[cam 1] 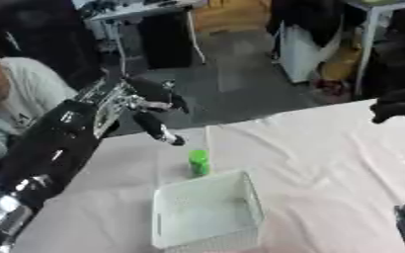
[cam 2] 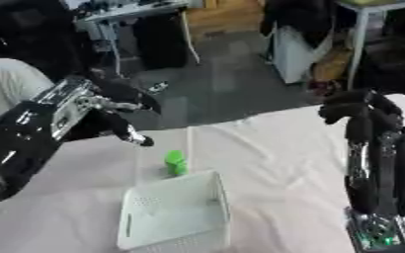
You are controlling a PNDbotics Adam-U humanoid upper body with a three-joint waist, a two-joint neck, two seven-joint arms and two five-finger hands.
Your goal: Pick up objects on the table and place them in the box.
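Observation:
A small green object (cam 1: 199, 162) stands on the white tablecloth (cam 1: 327, 148), just beyond the far rim of the white mesh box (cam 1: 208, 211). The box looks empty. My left hand (cam 1: 150, 109) hovers above the table's far left edge, up and left of the green object, with its fingers spread and holding nothing. My right hand (cam 2: 361, 112) is raised at the right side, fingers curled over at the top, with nothing in it.
The table's far edge runs diagonally from mid-left to upper right. Beyond it is grey floor with desks, a black bin and clutter. A person in a light shirt sits at the far left.

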